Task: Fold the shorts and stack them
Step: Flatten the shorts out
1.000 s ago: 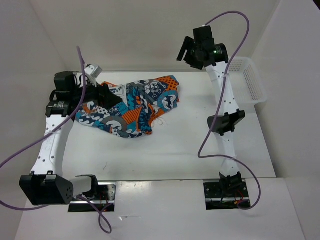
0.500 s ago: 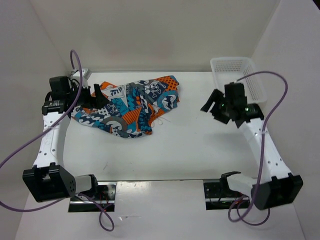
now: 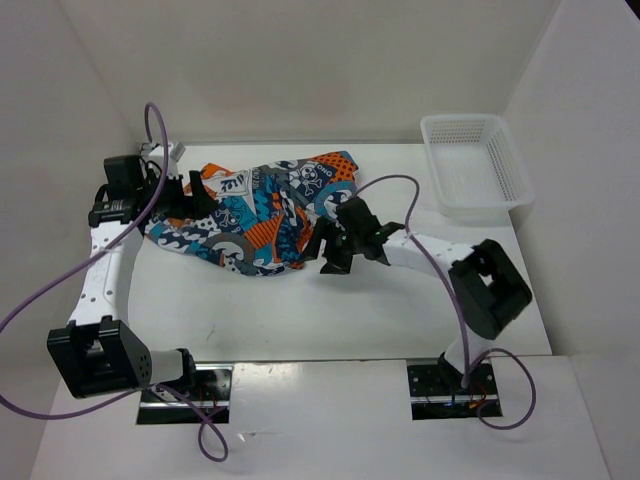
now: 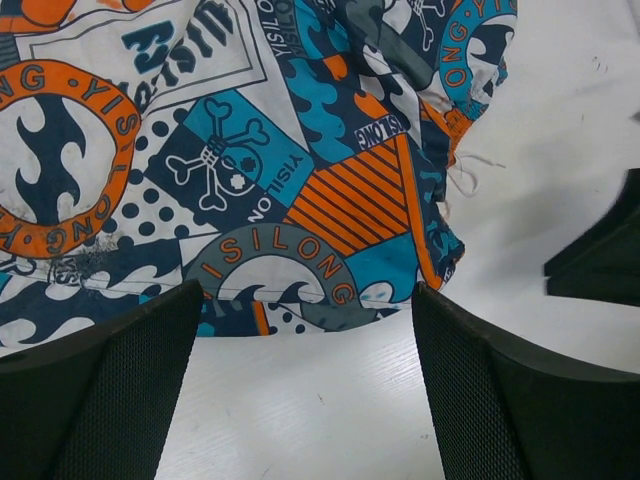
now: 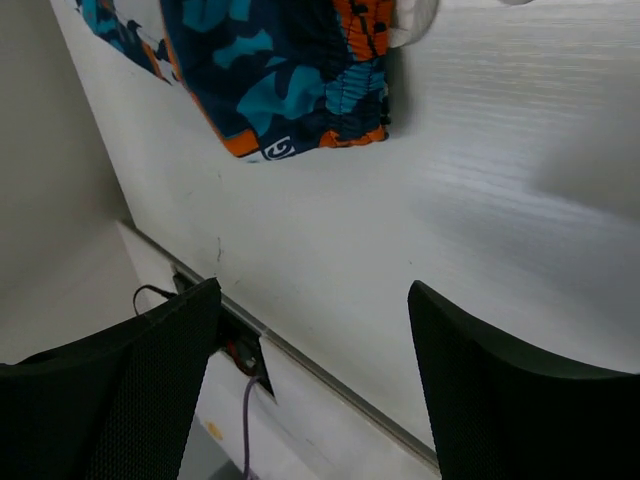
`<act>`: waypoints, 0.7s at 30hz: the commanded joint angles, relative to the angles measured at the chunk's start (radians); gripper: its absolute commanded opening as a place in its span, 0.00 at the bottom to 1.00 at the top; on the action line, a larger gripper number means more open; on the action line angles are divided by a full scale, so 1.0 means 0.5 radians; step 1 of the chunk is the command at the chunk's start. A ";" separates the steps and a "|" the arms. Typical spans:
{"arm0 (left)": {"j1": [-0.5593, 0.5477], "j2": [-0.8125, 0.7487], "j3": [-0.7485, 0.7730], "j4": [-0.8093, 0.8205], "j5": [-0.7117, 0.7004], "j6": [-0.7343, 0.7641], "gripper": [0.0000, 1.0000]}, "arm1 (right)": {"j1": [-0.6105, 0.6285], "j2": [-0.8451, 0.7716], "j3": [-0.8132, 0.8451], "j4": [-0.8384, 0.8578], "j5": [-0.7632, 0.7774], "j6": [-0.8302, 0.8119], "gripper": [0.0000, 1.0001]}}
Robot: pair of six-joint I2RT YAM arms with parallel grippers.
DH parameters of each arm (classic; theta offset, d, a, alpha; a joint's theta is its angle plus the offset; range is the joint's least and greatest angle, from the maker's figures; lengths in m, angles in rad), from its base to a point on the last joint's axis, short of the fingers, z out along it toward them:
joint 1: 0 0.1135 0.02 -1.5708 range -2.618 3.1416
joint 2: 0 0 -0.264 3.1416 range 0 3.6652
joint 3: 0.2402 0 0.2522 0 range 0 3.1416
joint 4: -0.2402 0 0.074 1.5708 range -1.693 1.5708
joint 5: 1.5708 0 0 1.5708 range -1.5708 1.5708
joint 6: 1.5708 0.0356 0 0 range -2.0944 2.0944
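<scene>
The patchwork shorts [image 3: 265,208] lie crumpled on the white table at the back left. They fill the top of the left wrist view [image 4: 250,170], and a corner shows in the right wrist view [image 5: 290,80]. My left gripper [image 3: 197,192] is open and empty, hovering at the shorts' left edge; its black fingers [image 4: 100,390] frame bare table just short of the fabric hem. My right gripper [image 3: 330,248] is open and empty, low over the table just right of the shorts' lower right corner.
A white mesh basket [image 3: 475,165] stands at the back right. White walls close in the table on the left, back and right. Purple cables loop over both arms. The table's front edge with a mount slot [image 5: 240,350] shows in the right wrist view.
My right arm swung down from high at the back right, past the basket, to low beside the shorts' right corner. The left gripper shifted slightly at the shorts' left edge.
</scene>
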 commanded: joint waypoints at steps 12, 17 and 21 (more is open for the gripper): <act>0.012 -0.152 0.019 0.028 0.093 0.007 0.93 | 0.068 0.699 0.418 0.422 -0.097 0.137 0.69; 0.012 -0.152 0.038 0.028 0.075 0.007 0.94 | 0.068 0.846 0.495 0.345 -0.097 0.137 0.61; 0.012 -0.152 0.056 0.028 0.075 0.007 0.94 | 0.068 0.865 0.513 0.253 -0.023 0.155 0.54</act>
